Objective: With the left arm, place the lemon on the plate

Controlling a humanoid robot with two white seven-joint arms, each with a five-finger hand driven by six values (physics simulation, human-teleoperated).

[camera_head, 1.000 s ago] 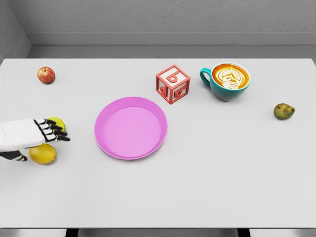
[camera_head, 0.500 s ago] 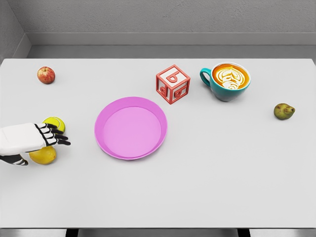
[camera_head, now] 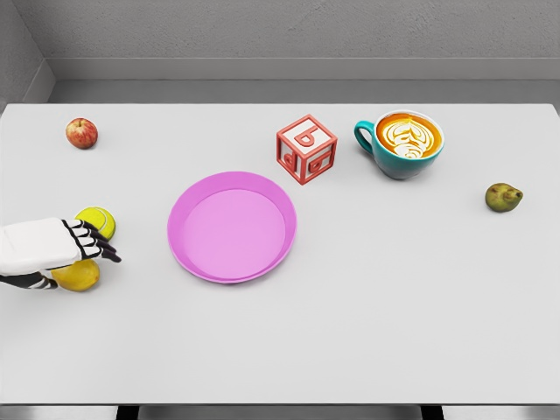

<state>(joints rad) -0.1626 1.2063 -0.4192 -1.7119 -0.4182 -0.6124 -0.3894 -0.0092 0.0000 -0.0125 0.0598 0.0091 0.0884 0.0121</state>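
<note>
Over at the 9 o'clock edge of the desk (camera_head: 367, 332), your left robot hand (camera_head: 74, 245) sits right on top of the lemon (camera_head: 79, 276), so you're at the reach stage and nothing's been delivered. The pink plate (camera_head: 186, 254) has nothing on it, and the lemon sits on the desk, well left of the plate, at about its 8 o'clock.

Relative to the robot hand, the lemon peeks out from under the palm at roughly 6 o'clock, with most of its top covered by the white hand. The dark fingers (camera_head: 98, 248) stick out toward 3 o'clock, past the fruit, not wrapped around it. They look loosely extended to me, so I'd call it unclenched and holding nothing.

Heads up: there's a yellow-green tennis ball (camera_head: 96, 219) just beside the fingers at their 12 o'clock, very close to the lemon. Easy to bump.

What's left, as I read it: close on the lemon, lift, carry it right to the plate, let go.
</note>
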